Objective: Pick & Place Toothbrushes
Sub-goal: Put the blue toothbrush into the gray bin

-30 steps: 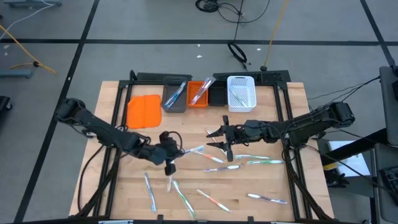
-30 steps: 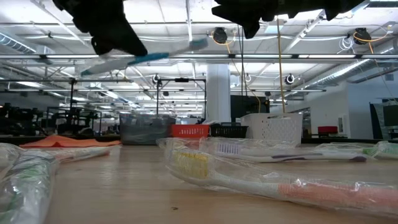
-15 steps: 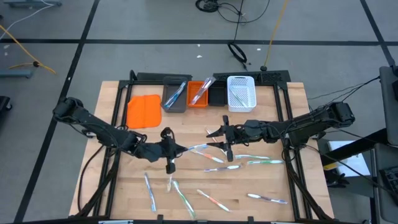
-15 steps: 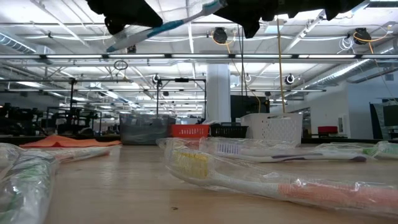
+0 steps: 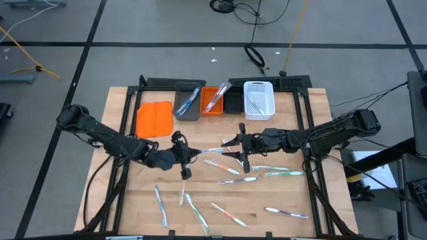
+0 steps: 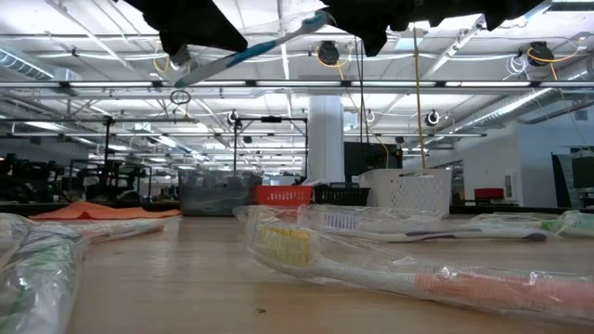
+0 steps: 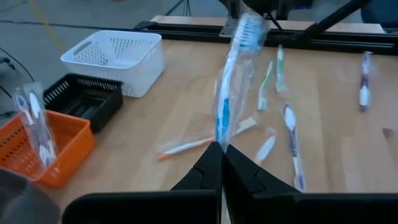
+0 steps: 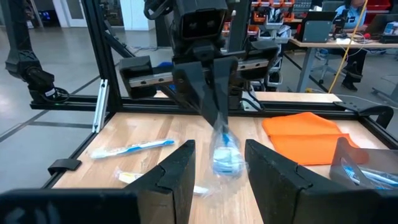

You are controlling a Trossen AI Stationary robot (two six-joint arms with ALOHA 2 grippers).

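Left end effector (image 5: 189,155): fingers pressed together near the middle of a blue-and-white wrapped toothbrush (image 7: 231,87), carried clear above the worktop (image 5: 127,193) near its middle.
Right end effector (image 8: 214,165): fingers spread, nothing between them; hovers just beyond the held brush's head, facing the left one.
Held brush: its head end reaches almost into the gap of the right fingers; looks like a hand-over, judged only.
Handling: light, slim, stiff stick in a loose clear wrapper; film is likely slippery and crinkly, so a pinch on film alone could slide. Best taken across the handle, mid-length or near the end, away from the bristles.
Loose brushes on worktop: about nine in the high view, scattered front and right; exact count uncertain where they overlap.
Bins at the back edge: four in a row – grey bin (image 5: 187,103) with at least one brush, orange bin (image 5: 214,101) with at least one, black bin (image 5: 233,102) apparently empty, white mesh bin (image 5: 259,100) apparently with one brush.
Other: one flat orange mat (image 5: 153,118).
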